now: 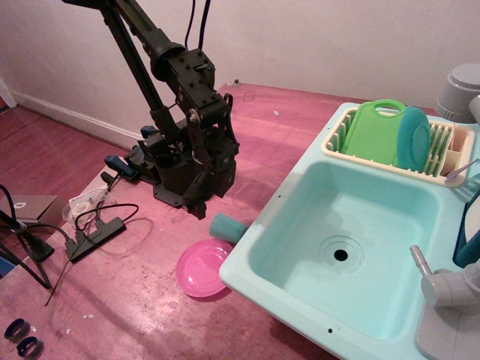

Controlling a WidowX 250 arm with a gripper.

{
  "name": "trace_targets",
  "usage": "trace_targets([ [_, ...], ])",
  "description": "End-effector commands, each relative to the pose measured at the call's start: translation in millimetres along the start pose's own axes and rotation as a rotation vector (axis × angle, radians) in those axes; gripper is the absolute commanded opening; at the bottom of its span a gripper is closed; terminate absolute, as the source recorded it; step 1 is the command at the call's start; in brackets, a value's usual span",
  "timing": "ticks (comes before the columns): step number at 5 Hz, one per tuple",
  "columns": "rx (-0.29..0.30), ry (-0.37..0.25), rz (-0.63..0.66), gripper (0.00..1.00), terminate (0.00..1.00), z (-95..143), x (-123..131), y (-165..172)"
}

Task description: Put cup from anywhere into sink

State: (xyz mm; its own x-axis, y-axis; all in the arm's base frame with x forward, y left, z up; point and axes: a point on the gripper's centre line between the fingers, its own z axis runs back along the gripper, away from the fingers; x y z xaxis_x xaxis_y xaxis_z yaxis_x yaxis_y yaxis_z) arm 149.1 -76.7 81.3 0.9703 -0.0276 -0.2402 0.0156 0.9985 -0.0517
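The teal cup lies on its side on the red-brown tabletop, touching the left outer wall of the light turquoise sink and just above a pink plate. The sink's basin holds nothing, and its dark drain hole shows. My black gripper points down just up and to the left of the cup, a little above the table and apart from the cup. Its dark fingers look parted and hold nothing.
A flat pink plate lies on the table below the cup. A cream dish rack at the sink's back holds a green board and an upright teal dish. A grey faucet stands at the right. Cables and a power strip lie at the left.
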Motion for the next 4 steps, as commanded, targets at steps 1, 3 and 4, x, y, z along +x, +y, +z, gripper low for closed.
trace_targets([
  [1,0.0,0.0,0.0,1.0,0.0,0,0,0],
  [3,0.003,0.001,0.003,1.0,0.0,-2,11,-3],
  [4,-0.007,0.01,0.0,1.0,0.0,-11,14,-9],
])
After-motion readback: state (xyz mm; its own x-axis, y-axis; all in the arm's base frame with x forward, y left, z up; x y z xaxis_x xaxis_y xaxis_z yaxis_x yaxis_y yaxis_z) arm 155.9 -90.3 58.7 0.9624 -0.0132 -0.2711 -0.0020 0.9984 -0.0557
